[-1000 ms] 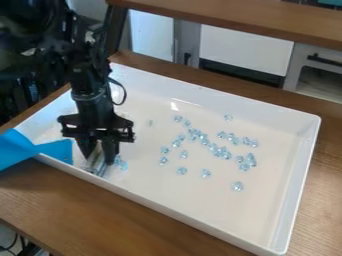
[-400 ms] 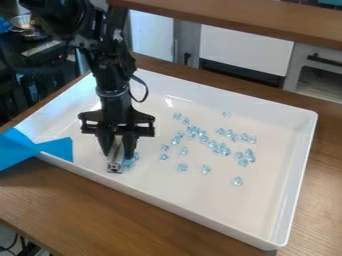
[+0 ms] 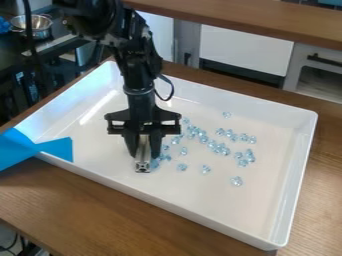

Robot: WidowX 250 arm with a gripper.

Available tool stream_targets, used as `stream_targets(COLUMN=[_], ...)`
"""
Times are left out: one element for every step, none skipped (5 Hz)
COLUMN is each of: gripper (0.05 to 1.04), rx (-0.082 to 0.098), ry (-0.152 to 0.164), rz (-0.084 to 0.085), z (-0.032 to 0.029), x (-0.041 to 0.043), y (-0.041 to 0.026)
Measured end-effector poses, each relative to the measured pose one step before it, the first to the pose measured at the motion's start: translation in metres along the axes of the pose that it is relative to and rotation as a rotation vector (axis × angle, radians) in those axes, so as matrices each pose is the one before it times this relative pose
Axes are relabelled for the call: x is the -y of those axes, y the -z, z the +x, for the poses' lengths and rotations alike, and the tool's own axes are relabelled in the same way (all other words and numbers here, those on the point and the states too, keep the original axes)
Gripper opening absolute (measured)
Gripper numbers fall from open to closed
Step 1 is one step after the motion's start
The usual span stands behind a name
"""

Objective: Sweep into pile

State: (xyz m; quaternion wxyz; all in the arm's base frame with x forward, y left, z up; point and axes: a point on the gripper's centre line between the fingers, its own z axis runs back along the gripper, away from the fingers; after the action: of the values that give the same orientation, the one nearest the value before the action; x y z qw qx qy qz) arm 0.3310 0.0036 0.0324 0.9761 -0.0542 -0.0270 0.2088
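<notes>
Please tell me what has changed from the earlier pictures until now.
The gripper has moved to the right across the picture with the metal bar, and the few beads beside the bar went along. The tray has shifted slightly towards the top left. Nothing was newly grasped or let go. The blue piece stayed, and the farther beads keep their layout.

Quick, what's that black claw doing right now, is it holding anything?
Gripper: closed on a silvery metal bar, inside the white tray.
</notes>
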Motion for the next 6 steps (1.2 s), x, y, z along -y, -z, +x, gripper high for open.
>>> stream_targets(gripper=[0.382, 0.382, 0.382, 0.381, 0.381, 0.381], rx=[-0.0096, -0.0101, -0.0259, -0.0273, -0.0064, -0.0147], ry=[-0.0236, -0.0132, -0.0252, -0.0238, 0.0043, -0.0113], rz=[-0.0059, -0.0189, -0.0169, -0.0169, -0.0138, -0.0098], z=[0.00349, 0.00075, -0.00190, 0.00044, -0.00572, -0.00320], x=[0.01132, 0.01728, 0.02094, 0.01695, 0.02445, 0.01710], y=[0.00208, 0.00298, 0.00176, 0.00090, 0.00298, 0.00247])
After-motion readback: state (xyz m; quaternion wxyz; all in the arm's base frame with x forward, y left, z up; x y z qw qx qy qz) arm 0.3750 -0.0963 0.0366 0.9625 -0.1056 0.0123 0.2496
